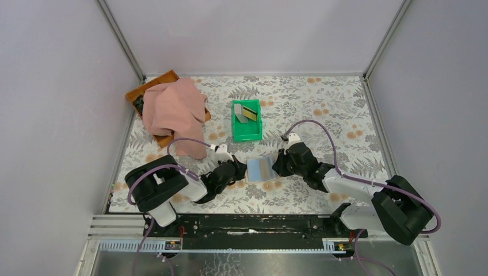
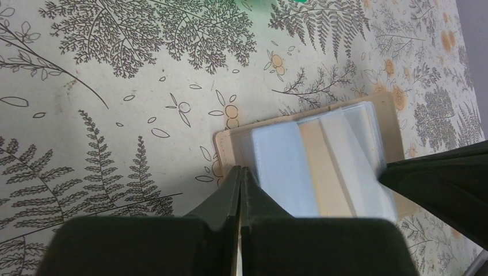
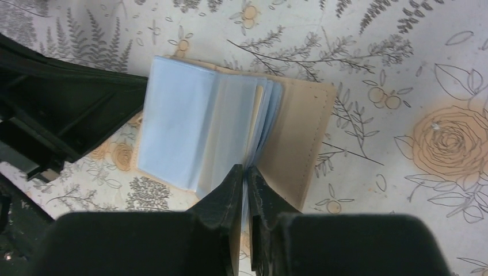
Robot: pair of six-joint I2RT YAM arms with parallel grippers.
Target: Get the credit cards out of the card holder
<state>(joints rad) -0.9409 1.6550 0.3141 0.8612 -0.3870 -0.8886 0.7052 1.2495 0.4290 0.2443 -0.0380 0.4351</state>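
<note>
We see one card holder [image 1: 262,170] lying open on the table [image 1: 322,109], low in the middle, between the two grippers. Its tan cover is underneath and its pale blue see-through sleeves fan out on top. At far left, one pink cloth [image 1: 172,106] drapes over one wooden tray [image 1: 148,89]. The left gripper [image 1: 239,171] has its jaws narrowed to a seam, pinching the card holder's left cover edge. Behind the card holder and apart from it stands one green bin [image 1: 246,135]. Two credit cards [image 1: 247,112] lean inside it, one grey and one yellow with a dark stripe. The right gripper [image 1: 279,164] is likewise pinched narrow, on a few sleeves at the card holder's right side.
</note>
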